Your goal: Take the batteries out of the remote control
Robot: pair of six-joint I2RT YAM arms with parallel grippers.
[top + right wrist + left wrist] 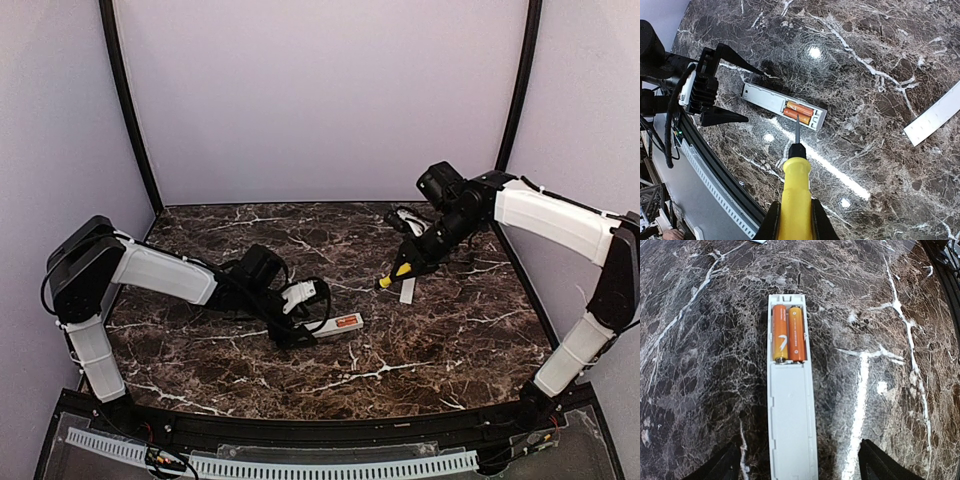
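The white remote control (792,420) lies flat on the marble with its battery bay uncovered. Two orange batteries (788,334) sit side by side in the bay at its far end. My left gripper (797,466) is open, one dark finger on each side of the remote's near end, neither touching it. From above, the remote (338,324) lies left of centre with the left gripper (308,320) over it. My right gripper (792,220) is shut on a yellow-handled screwdriver (795,185). It hangs in the air, its dark tip pointing toward the batteries (800,111).
A flat white cover strip (935,117) lies apart on the marble to the right, just beside the screwdriver (395,275) in the top view. A black frame edge (715,185) borders the table at the near side. Pale walls close in the back and sides.
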